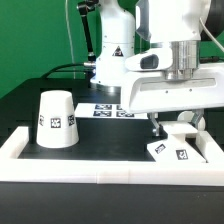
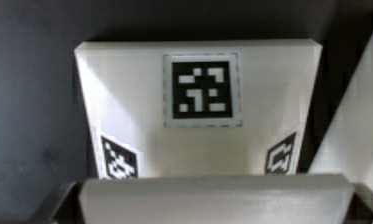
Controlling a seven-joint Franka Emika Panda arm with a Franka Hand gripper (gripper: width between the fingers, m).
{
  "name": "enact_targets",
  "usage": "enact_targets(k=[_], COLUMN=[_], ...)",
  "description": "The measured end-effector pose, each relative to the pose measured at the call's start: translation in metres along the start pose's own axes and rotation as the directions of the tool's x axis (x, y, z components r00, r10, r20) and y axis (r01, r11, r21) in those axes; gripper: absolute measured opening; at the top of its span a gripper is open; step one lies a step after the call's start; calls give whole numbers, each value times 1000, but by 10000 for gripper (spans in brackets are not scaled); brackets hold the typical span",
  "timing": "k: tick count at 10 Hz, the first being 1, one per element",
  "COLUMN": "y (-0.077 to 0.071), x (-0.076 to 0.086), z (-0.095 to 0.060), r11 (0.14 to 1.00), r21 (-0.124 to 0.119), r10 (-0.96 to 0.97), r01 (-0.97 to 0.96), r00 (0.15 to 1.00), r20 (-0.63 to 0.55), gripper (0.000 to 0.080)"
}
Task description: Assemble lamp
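The white cup-shaped shade (image 1: 57,120) stands mouth down at the exterior view's left. The square base (image 1: 176,150) lies tilted at the exterior view's right, close to the front wall. My gripper (image 1: 170,128) is down on it. In the wrist view the base (image 2: 201,90) shows one tagged face and two tagged side faces. Its blurred near part fills the gap of my gripper (image 2: 209,205) from side to side, so the jaws look shut on it. A rounded white piece (image 1: 187,120) shows beside the fingers; I cannot tell whether it is the bulb.
A low white wall (image 1: 100,172) runs along the table's front and up the exterior view's left side. The marker board (image 1: 105,108) lies flat behind the shade. The robot's own base and cables stand at the back.
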State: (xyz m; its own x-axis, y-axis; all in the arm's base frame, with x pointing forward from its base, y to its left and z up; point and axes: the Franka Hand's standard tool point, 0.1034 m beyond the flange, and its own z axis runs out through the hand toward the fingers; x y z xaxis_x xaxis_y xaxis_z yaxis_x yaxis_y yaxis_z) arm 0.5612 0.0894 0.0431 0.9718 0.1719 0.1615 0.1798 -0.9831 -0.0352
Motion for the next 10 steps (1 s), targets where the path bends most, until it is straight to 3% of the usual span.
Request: enact_targets(k=[5, 10], y=[-5, -10], x=[43, 44], z=[7, 10], r11=[980, 975], r21=[10, 6], r10=[200, 220], r01=[-200, -221], r00=[980, 975], r20=[-24, 22], gripper=[534, 521])
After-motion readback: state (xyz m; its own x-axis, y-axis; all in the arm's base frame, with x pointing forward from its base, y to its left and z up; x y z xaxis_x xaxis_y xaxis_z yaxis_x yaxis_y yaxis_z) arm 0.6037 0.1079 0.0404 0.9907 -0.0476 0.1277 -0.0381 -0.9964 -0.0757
